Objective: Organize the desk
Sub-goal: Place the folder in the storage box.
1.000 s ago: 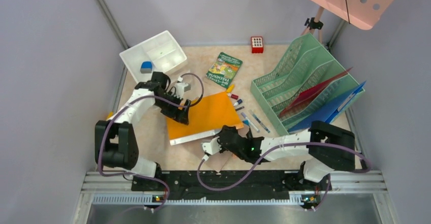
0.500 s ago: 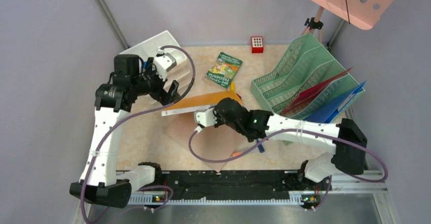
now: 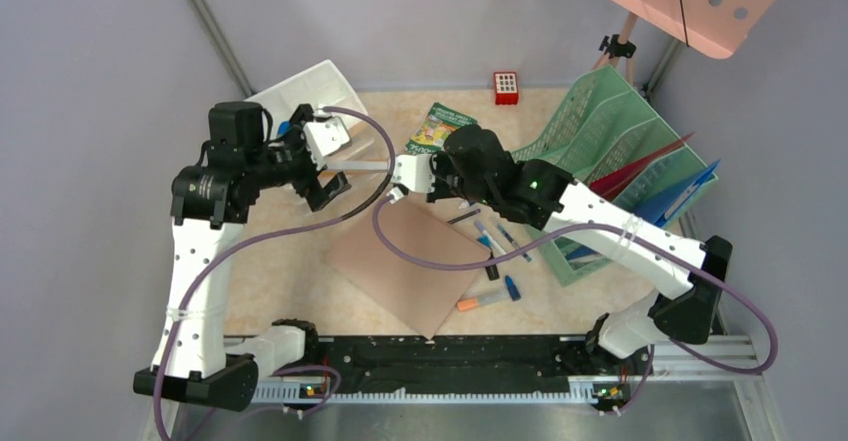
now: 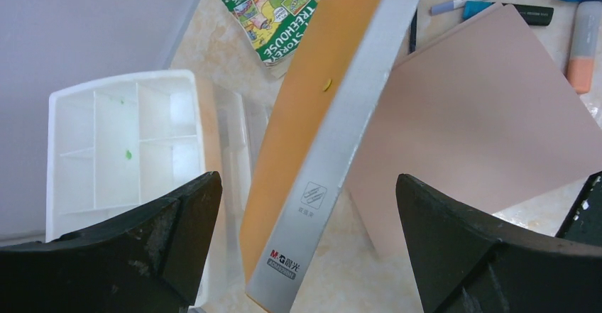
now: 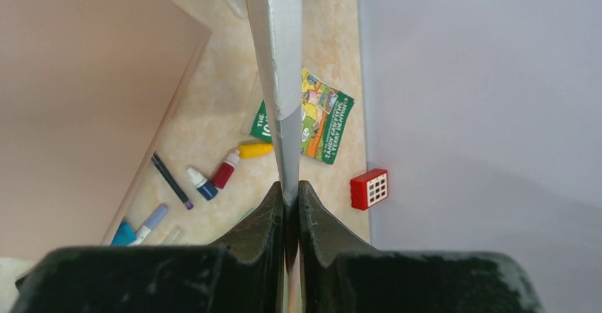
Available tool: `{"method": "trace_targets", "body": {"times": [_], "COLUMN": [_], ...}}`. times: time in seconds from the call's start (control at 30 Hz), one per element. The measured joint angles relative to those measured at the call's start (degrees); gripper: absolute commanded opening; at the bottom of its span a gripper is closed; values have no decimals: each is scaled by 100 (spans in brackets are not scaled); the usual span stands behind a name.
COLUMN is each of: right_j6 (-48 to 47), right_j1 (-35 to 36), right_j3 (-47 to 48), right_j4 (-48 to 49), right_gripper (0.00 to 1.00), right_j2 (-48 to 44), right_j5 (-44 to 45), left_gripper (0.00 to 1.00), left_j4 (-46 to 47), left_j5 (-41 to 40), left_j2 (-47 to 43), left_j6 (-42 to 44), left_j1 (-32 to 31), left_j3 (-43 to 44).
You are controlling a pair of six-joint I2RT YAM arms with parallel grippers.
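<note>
The right gripper [image 5: 289,189] is pressed together on the thin edge of the orange folder [image 4: 309,93] and holds it edge-on in the air. The left gripper [image 4: 309,185] is spread wide, one jaw on each side of the folder, apparently without contact. The worktop [image 3: 300,291] lies below both arms and carries a pink sheet [image 3: 410,261], loose pens [image 3: 495,236], a booklet [image 4: 273,11] and a white tray [image 4: 121,143].

The step in hand is judged to be filing the folder in the green mesh rack [image 3: 590,121].

- A pinch at one end lets the folder pivot, so close the left gripper on it before any long travel.
- Align the folder's edge with the rack dividers.
- Choose a free slot beside the folders already filed.
- Lower it without striking the mesh.
</note>
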Motion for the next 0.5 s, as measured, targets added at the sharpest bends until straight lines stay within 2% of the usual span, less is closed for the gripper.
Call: {"method": "trace_targets", "body": {"times": [0.2,0.5], "right_j6": [251,564], "right_j1": [-225,-428], "right_j3": [70,68], "right_j4": [-398,-603], "right_gripper": [0,0], "right_j2": [68,90], "right_j5": [-490,-1145], "left_gripper": [97,96], "left_j4": [-4,39], "left_j5": [105,146], "left_j2": [-7,186], "left_j6": [651,1143], "left_j1": [-61,-203], "left_j3": [-129,-398]}}
